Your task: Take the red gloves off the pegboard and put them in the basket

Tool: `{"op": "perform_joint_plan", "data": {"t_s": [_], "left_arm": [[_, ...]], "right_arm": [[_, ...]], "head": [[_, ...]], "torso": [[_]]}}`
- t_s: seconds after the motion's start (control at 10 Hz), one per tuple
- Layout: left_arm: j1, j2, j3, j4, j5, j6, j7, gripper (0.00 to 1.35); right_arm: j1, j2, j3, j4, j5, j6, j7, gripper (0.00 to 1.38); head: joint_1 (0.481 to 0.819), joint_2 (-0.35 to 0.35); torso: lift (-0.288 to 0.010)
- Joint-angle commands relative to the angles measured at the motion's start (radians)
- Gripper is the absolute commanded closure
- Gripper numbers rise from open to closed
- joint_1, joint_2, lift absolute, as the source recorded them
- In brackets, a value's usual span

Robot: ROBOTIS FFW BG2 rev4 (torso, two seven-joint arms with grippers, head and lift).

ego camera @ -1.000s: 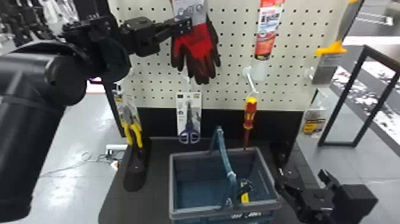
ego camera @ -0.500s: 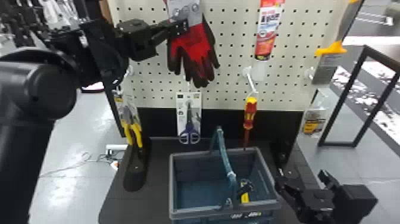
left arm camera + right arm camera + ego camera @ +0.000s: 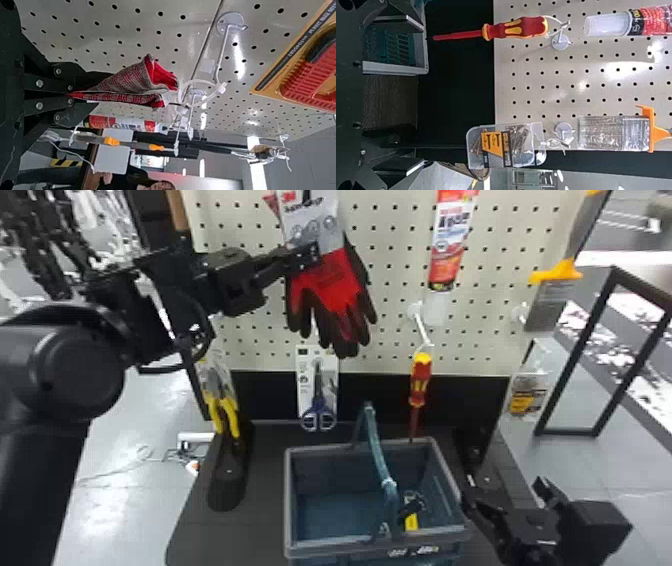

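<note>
In the head view my left gripper (image 3: pixel 306 257) is in front of the pegboard (image 3: pixel 395 245), shut on the red gloves (image 3: pixel 332 277), which hang fingers down. In the left wrist view the left gripper (image 3: pixel 73 95) pinches the gloves' cuffs (image 3: pixel 130 81); their white tie loop is by a hook's tip, and I cannot tell whether it still touches. Below stands the blue basket (image 3: pixel 289 500), handle raised, a yellow-and-black item inside. My right gripper (image 3: pixel 502 490) is parked beside the basket's right side; in the right wrist view the right gripper (image 3: pixel 423 95) is open and holds nothing.
A red screwdriver (image 3: pixel 420 382) hangs over the basket's back rim. Scissors (image 3: pixel 318 400) and yellow pliers (image 3: pixel 222 405) hang low on the left. A red-and-white tube (image 3: pixel 450 240), a brush (image 3: pixel 555 285) and a screw box (image 3: pixel 527 397) are to the right.
My left gripper and the gloves in it have come down in the head view, the glove fingers now reaching the top of the scissors' card. The right arm has kept still.
</note>
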Motion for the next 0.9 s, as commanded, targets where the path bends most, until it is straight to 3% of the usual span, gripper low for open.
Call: {"op": "perform_joint_plan", "data": {"t_s": [0.0, 0.4, 0.8], "left_arm": [[0.046, -0.018, 0.033, -0.017, 0.012, 0.001, 0.0, 1.19], [0.158, -0.06, 0.079, -0.025, 0.001, -0.019, 0.02, 1.19], [0.284, -0.129, 0.127, -0.025, -0.042, -0.072, 0.055, 1.19]], "right_arm": [[-0.001, -0.001, 0.001, 0.0, 0.0, 0.001, -0.001, 0.12], [-0.001, -0.001, 0.003, 0.0, 0.0, 0.004, 0.001, 0.12], [-0.002, -0.001, 0.007, 0.0, -0.002, 0.009, 0.001, 0.12]], "head": [[0.549, 0.0], [0.549, 0.0], [0.549, 0.0]], "torso": [[-0.1], [-0.1], [-0.1]]}}
